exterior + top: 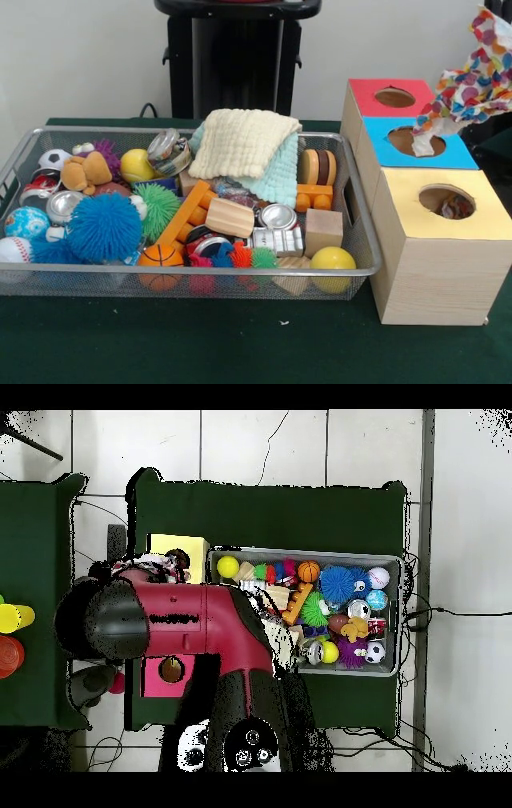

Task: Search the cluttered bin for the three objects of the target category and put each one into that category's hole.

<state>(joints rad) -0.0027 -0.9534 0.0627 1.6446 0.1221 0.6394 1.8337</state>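
No text, label, brand, number or sign can be read in either view. The shiny round metal tins (278,217) in the silver wire-mesh bin (364,264) carry printing, but it is too small and blurred to read.

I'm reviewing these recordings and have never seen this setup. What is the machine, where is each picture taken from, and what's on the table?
It is a red and black robot arm on a black pedestal. One picture faces it across the green table; the other looks straight down. A wire-mesh bin holds balls, blocks, tins and cloths. Beside it stand three wooden boxes with holes, topped red, blue and yellow. A patterned fabric hangs above the yellow box, where the arm reaches; how it is held cannot be seen.
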